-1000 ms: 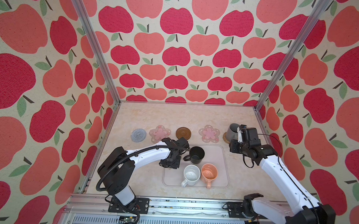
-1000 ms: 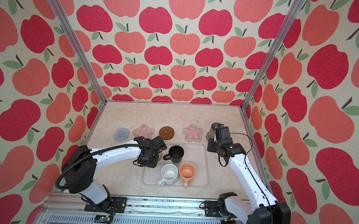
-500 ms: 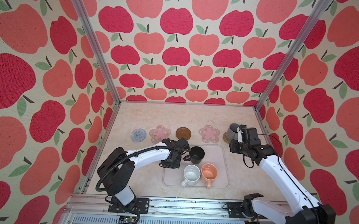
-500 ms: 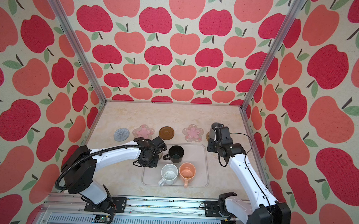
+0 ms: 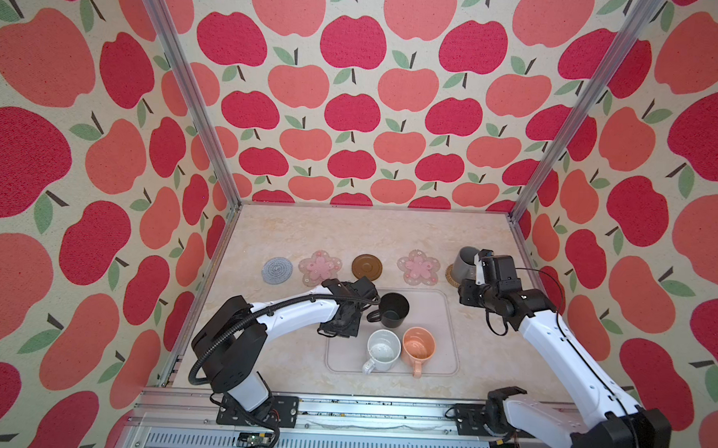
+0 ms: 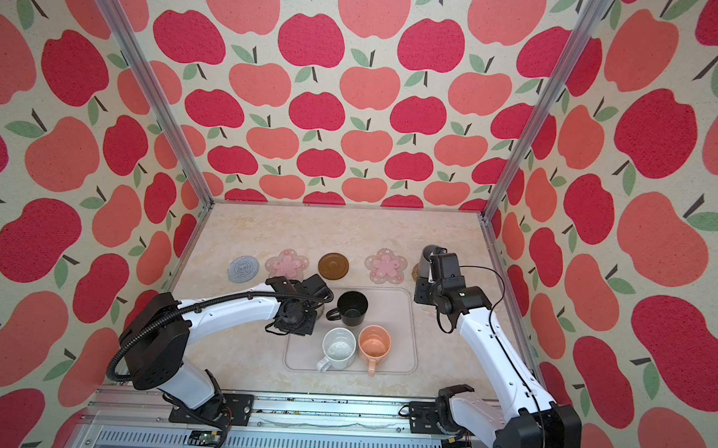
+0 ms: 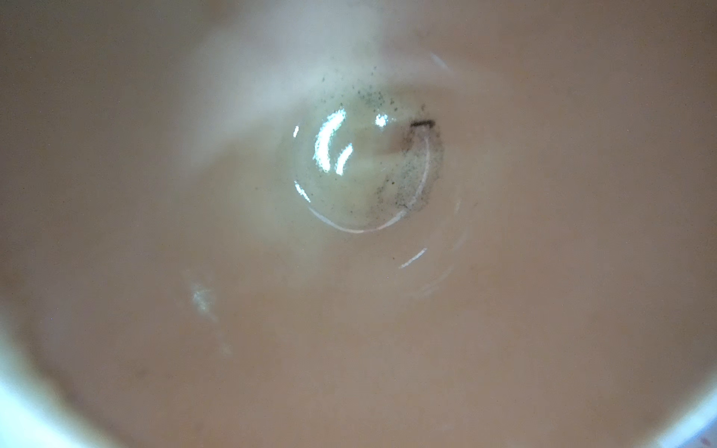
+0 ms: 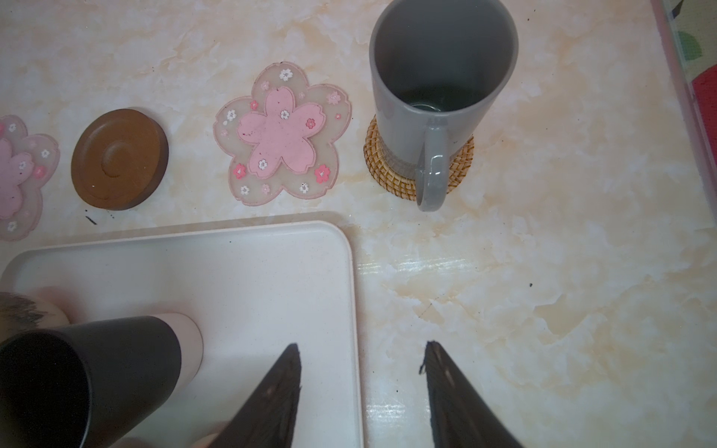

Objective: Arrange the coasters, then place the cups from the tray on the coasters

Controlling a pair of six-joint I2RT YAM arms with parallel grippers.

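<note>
tray (image 5: 432, 315): hasn't moved, front-centre of the table (image 5: 307, 231). In both top views three cups are plainly on it: black cup (image 5: 393, 309) at the far side, white cup (image 5: 383, 351) and peach cup (image 5: 417, 348) touching at the near side.

left gripper (image 5: 345, 320): this is the change. Jaws went from part-open to nearly closed within the last second, and the arm is parked at the tray's far left corner. The wrist view is filled by the inside of the cream cup (image 7: 232, 271). Fingers aren't visible there, so the grip on its wall is probable, not confirmed. Cup not lifted yet as far as I can tell. Next is likely opening the jaws and closing them again.

right gripper (image 8: 361, 345): no change. It's about half open and empty, over the tray's far right corner, apart from the grey cup (image 8: 442, 77), which stands on the rattan coaster (image 8: 388, 166).

Coasters are in a row behind the tray, and four are still bare: two pink flower coasters (image 5: 320, 267), brown wooden coaster (image 5: 366, 267), grey crocheted coaster (image 5: 277, 270).

So one cup is placed and a second is being picked.
</note>
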